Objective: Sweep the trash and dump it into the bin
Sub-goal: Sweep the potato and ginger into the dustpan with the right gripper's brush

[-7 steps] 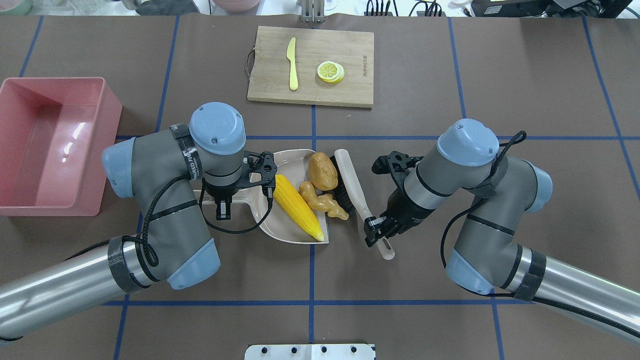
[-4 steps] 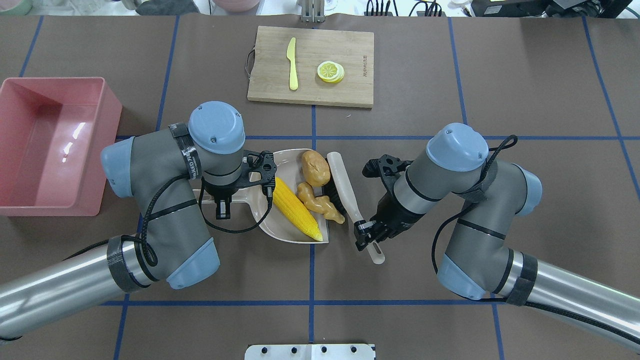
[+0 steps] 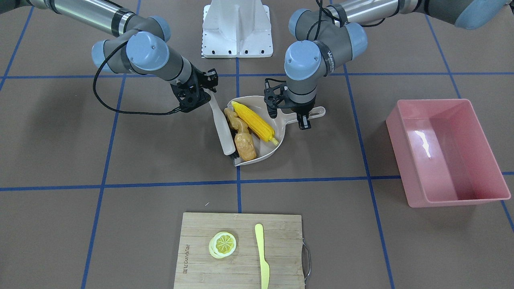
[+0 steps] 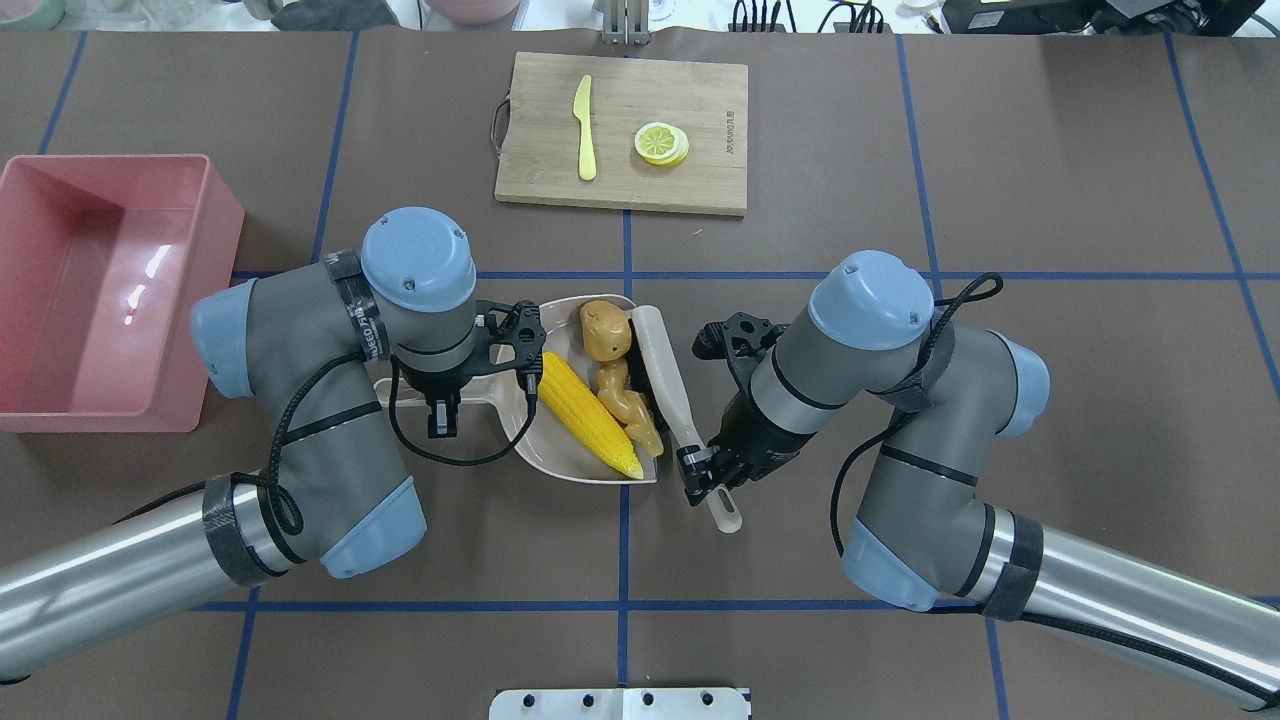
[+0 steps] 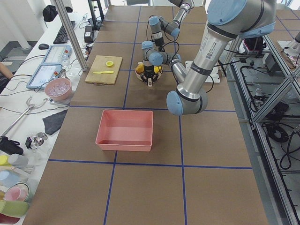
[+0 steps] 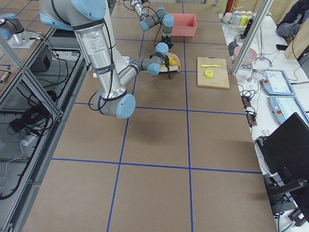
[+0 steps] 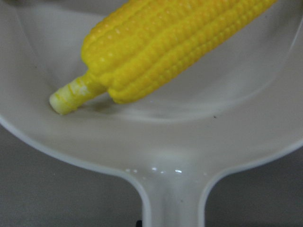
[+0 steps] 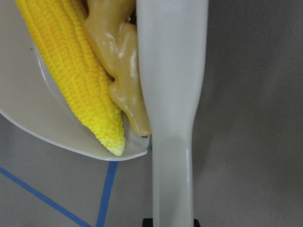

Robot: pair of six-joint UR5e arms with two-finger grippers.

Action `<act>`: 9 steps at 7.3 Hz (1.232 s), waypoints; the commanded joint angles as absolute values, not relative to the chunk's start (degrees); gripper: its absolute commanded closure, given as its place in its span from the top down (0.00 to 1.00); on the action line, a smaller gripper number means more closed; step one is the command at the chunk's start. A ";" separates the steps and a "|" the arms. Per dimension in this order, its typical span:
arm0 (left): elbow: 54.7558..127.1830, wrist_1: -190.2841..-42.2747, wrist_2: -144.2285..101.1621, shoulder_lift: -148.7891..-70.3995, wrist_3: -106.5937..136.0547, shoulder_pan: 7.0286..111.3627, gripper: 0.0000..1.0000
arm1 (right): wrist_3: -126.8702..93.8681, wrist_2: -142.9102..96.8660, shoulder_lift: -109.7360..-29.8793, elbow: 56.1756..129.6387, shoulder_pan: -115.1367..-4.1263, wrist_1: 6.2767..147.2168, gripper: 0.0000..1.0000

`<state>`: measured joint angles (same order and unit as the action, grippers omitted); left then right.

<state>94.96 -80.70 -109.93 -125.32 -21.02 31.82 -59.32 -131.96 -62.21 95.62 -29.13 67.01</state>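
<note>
I work on a brown mat [image 4: 850, 150] gridded with blue tape, with benches and aluminium framing around. The yellow corn cob [image 4: 588, 412] lies diagonally in the beige plastic dustpan [image 4: 560, 462], stalk toward the handle, tip at the lip. The knobbly tan ginger root [image 4: 625, 398] and brown oval potato [image 4: 604, 330] lie alongside it. The pink rectangular plastic tub [image 4: 215, 215] sits well apart. My left gripper [image 4: 440, 402] clamps the dustpan's handle; my right gripper [image 4: 700, 478] grasps the white brush [image 4: 665, 365].

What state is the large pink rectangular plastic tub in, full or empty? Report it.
Empty. The large pink rectangular plastic tub shows only bare glossy floor and walls in the overhead and front-facing views.
</note>
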 commanded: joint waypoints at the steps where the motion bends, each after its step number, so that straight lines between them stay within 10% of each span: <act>1: 94.92 -84.96 -109.86 -123.85 -19.70 32.17 0.00 | -60.72 -131.49 -61.79 96.24 -28.83 67.76 0.00; 9: 95.53 -93.49 -110.04 -121.56 -18.11 36.47 0.00 | -61.52 -131.22 -61.08 104.40 -29.62 79.79 0.00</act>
<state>95.24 -91.73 -109.96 -122.10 -18.23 35.80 -61.52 -131.33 -61.05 102.98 -29.23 77.97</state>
